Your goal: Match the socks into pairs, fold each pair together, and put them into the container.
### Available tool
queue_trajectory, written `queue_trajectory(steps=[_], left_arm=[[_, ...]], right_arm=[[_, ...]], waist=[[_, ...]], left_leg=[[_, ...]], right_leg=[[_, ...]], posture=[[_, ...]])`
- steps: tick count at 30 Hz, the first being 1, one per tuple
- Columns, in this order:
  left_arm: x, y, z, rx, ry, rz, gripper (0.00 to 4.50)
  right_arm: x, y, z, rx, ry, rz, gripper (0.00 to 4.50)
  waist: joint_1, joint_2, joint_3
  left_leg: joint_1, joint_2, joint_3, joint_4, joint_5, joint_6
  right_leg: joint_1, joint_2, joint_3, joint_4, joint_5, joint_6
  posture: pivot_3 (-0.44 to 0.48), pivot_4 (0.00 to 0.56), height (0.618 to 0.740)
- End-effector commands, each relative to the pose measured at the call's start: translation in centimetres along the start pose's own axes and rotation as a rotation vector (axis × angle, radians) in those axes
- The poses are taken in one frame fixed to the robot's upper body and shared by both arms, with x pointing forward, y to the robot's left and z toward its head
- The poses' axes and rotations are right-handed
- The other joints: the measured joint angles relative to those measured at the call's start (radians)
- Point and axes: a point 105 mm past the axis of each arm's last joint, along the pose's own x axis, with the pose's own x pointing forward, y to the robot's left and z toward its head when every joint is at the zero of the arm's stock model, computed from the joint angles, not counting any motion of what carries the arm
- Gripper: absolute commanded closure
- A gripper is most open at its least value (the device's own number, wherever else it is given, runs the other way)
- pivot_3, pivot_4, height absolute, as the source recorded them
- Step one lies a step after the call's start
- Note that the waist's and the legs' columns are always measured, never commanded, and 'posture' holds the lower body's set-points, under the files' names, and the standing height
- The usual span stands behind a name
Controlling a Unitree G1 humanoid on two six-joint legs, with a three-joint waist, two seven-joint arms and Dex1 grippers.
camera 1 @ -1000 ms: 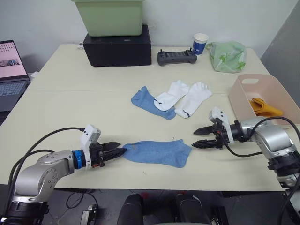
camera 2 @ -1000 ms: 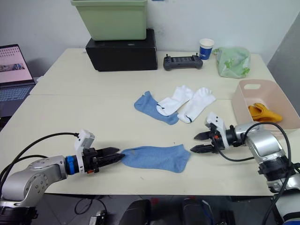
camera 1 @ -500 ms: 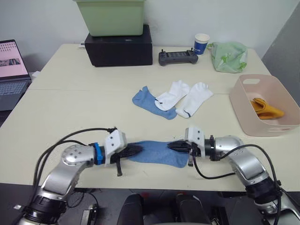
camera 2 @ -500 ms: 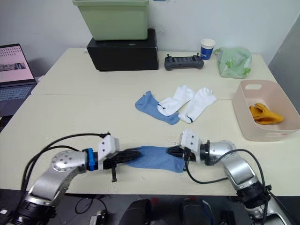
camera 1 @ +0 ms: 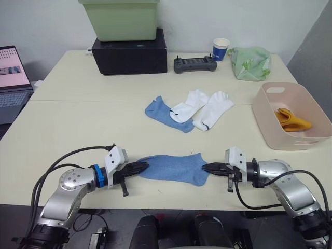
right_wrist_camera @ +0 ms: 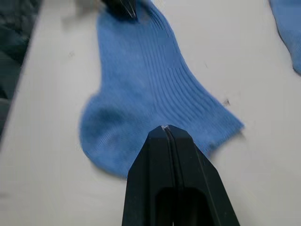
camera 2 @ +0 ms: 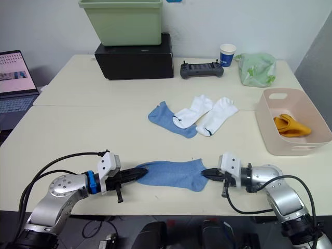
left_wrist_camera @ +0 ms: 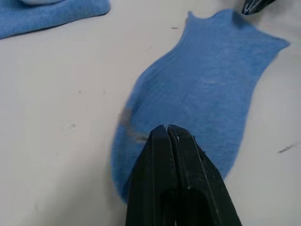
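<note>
Take the near light blue sock as your landmark: it lies flat near the front edge of the table, with only a narrow strip of bare top between it and that edge. Your left pincer sits at the sock's left end, fingers pressed together; in the left wrist view the tips overlap the cloth, though you cannot tell whether any of it is pinched between them. Your right pincer sits at the sock's right end, fingers also together, tips over the sock's edge in the right wrist view.

Behind the sock there is a wide open band of table, then the second light blue sock, with the two white socks just to its right, one overlapping its edge. To the right of the landmark sock and further back stands the pink container by the table's right edge, holding the mustard-orange socks.

Far behind the landmark sock, along the back edge, stand a black box with a green bin on it, a controller, a paper cup and a pale green bag. A laptop is well off to the left.
</note>
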Motion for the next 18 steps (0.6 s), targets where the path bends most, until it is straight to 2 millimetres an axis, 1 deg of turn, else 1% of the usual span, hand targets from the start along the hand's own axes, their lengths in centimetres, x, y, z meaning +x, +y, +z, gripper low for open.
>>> queue_trajectory(steps=[1, 5, 7, 9, 10, 13, 15, 17, 18], left_arm=[[-0.4, -0.3, 0.6, 0.033, -0.001, -0.012, 4.49], [-0.7, -0.1, -1.1, 0.046, 0.090, 0.006, 4.49], [-0.8, -0.1, -1.8, 0.040, 0.120, 0.016, 4.49], [-1.1, -0.1, -2.2, 0.036, 0.134, 0.023, 4.49], [-1.3, 0.0, -2.0, 0.030, 0.128, 0.028, 4.49], [-2.0, 0.4, -0.9, 0.014, 0.080, 0.044, 4.49], [-2.4, 1.5, 0.3, -0.022, 0.022, 0.112, 4.49], [-3.1, 3.0, 1.5, -0.037, -0.028, 0.213, 4.49], [-3.6, 3.7, 1.8, -0.041, -0.043, 0.261, 4.50]], right_arm=[[0.6, 0.6, 1.1, -0.001, -0.036, 0.026, 4.47], [1.0, 1.3, -1.4, -0.009, 0.109, 0.062, 4.47], [0.7, 1.3, -2.4, -0.001, 0.155, 0.063, 4.47], [-0.2, 1.4, -3.5, 0.005, 0.216, 0.086, 4.47], [-0.8, 1.2, -3.5, 0.012, 0.220, 0.083, 4.47], [-2.0, 0.4, -2.2, 0.033, 0.169, 0.054, 4.47], [-2.5, -0.8, -0.1, 0.046, 0.076, -0.014, 4.47], [-3.3, -2.4, 1.6, 0.044, -0.005, -0.127, 4.47], [-3.7, -3.4, 2.0, 0.036, -0.022, -0.198, 4.31]], waist=[[0.002, 0.000, 0.000], [0.002, 0.000, 0.000], [0.002, 0.000, 0.000], [0.003, 0.000, 0.000], [0.003, 0.000, 0.000], [0.003, 0.000, 0.000], [0.002, 0.000, 0.000], [0.002, 0.000, 0.000], [0.001, 0.000, 0.000]], left_leg=[[0.000, 0.000, 0.000, 0.000, 0.000, 0.000], [0.000, 0.000, 0.000, 0.000, 0.000, 0.000], [0.000, 0.000, 0.000, 0.000, 0.000, 0.000], [0.000, -0.001, 0.000, 0.000, 0.000, 0.000], [0.001, -0.001, 0.000, 0.000, 0.000, 0.000], [0.001, -0.001, 0.000, 0.000, 0.000, 0.000], [0.001, 0.000, 0.000, 0.000, 0.000, 0.000], [0.001, 0.000, -0.001, 0.000, 0.000, 0.000], [0.001, 0.000, -0.001, 0.000, 0.000, 0.000]], right_leg=[[0.001, 0.000, 0.000, 0.000, 0.000, 0.000], [0.001, 0.000, -0.001, -0.001, 0.000, 0.000], [0.001, 0.000, -0.001, -0.001, 0.000, 0.000], [0.001, 0.000, 0.000, -0.001, 0.000, 0.000], [0.002, 0.000, 0.000, -0.001, 0.000, 0.000], [0.003, 0.000, -0.002, -0.002, 0.000, 0.000], [0.003, 0.000, -0.002, -0.002, 0.000, 0.000], [0.003, 0.000, -0.002, -0.002, 0.000, 0.000], [0.003, 0.000, -0.002, -0.002, 0.000, 0.000]], posture=[[0.000, 0.150, 0.740], [0.000, 0.150, 0.740], [0.000, 0.150, 0.740], [0.000, 0.150, 0.740], [0.000, 0.150, 0.740], [0.000, 0.150, 0.740], [0.000, 0.150, 0.740], [0.000, 0.150, 0.740], [0.000, 0.150, 0.740]])
